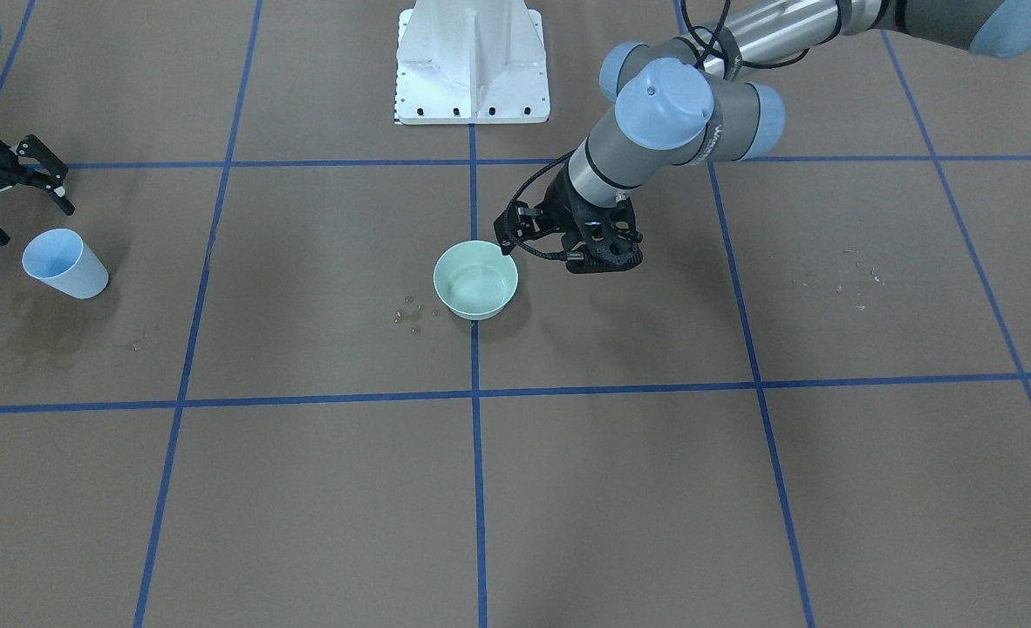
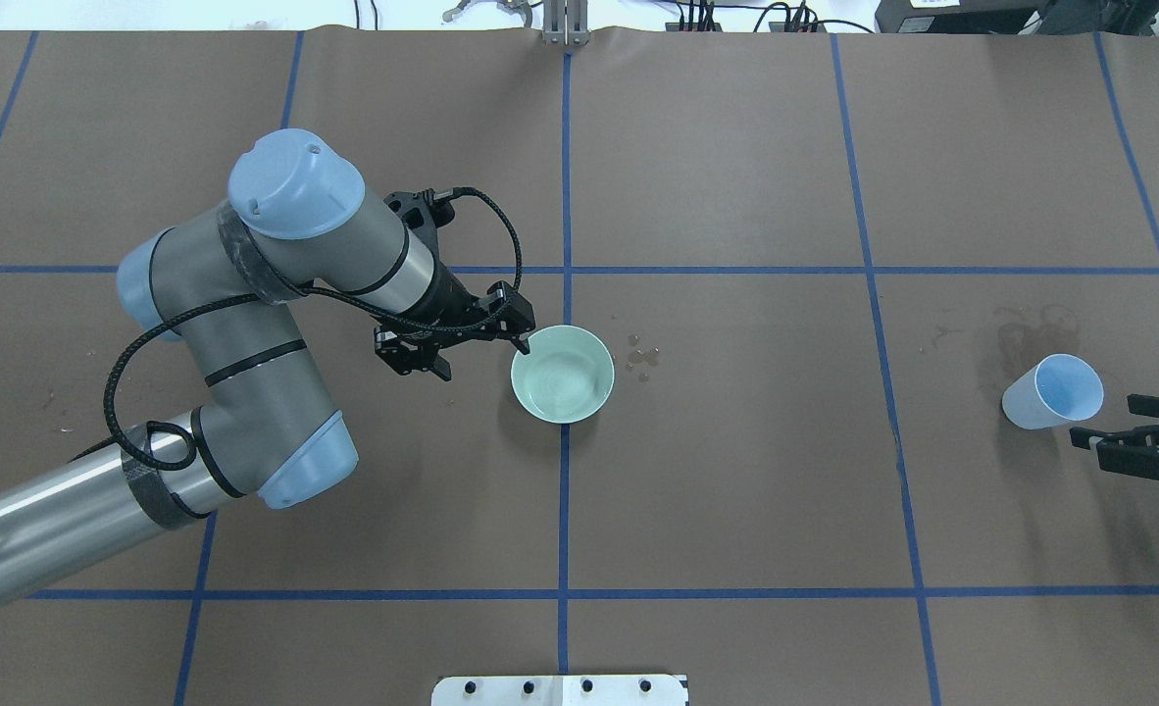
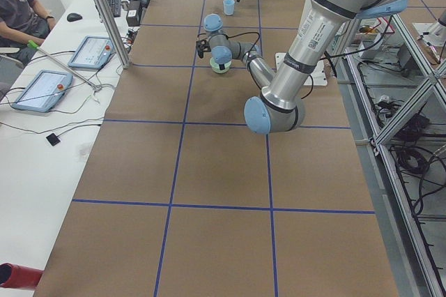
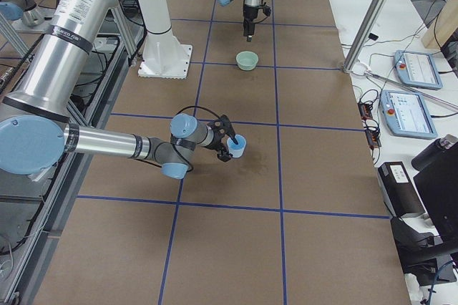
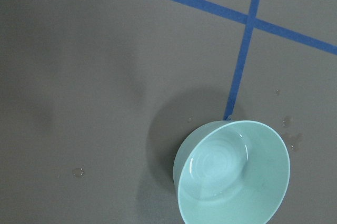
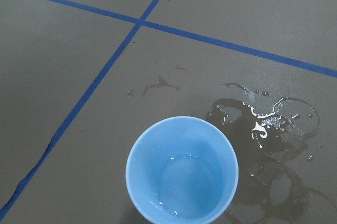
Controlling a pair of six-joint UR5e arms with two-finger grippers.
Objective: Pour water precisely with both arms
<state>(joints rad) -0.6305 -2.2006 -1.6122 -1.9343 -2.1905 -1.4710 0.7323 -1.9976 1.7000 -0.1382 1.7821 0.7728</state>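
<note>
Bit of water (image 5: 221,169) is sitting in the bowl (image 5: 181,182) and the cup (image 6: 141,150)
The left end effector (image 2: 482,358) is hanging open beside the bowl, the right end effector (image 2: 1116,422) open beside the cup, both empty.

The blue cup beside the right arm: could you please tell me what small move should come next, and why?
Probably ease the right gripper forward until its open jaws straddle the blue cup. The cup stands upright and ungripped close by the jaws, with a little water in it.
</note>
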